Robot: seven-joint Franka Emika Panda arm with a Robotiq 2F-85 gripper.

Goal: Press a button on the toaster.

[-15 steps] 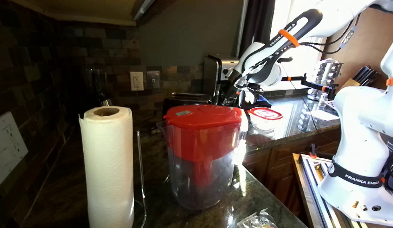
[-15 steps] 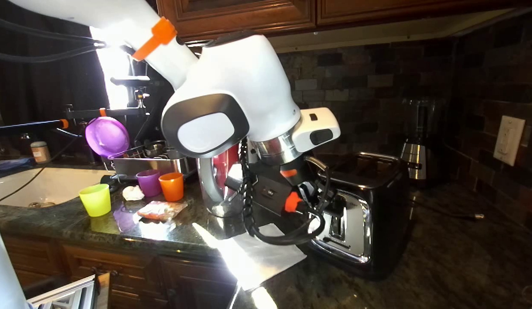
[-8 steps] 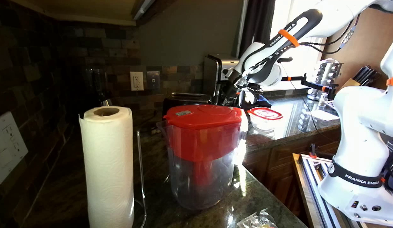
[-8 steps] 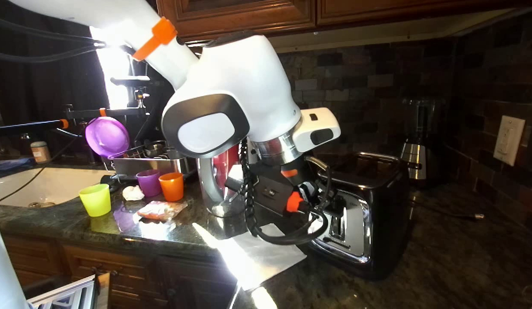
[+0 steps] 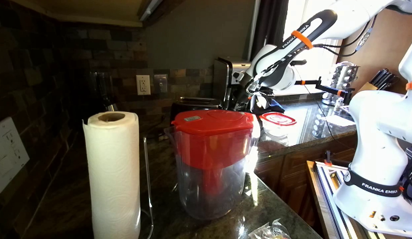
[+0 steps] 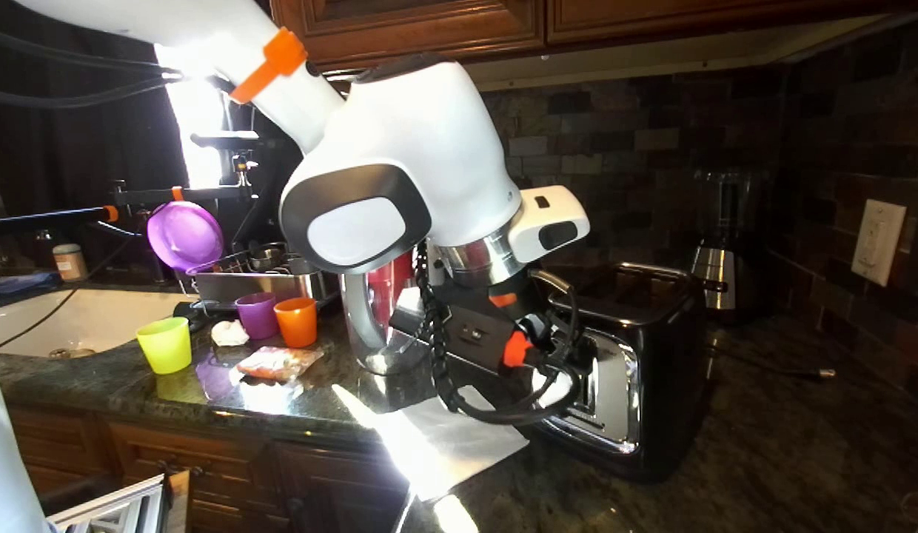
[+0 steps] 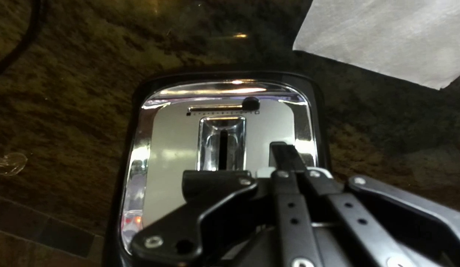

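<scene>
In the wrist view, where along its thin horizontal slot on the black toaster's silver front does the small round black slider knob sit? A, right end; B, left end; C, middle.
A, as the small round black slider knob has its thin horizontal slot showing only leftward.

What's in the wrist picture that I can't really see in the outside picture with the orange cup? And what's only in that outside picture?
Only the wrist view clearly shows the round black knob on the front of the toaster.

Only the exterior view shows the yellow-green cup, the purple cup, the orange cup and the white sink.

Both show the toaster, the pale sheet and the dark counter.
</scene>
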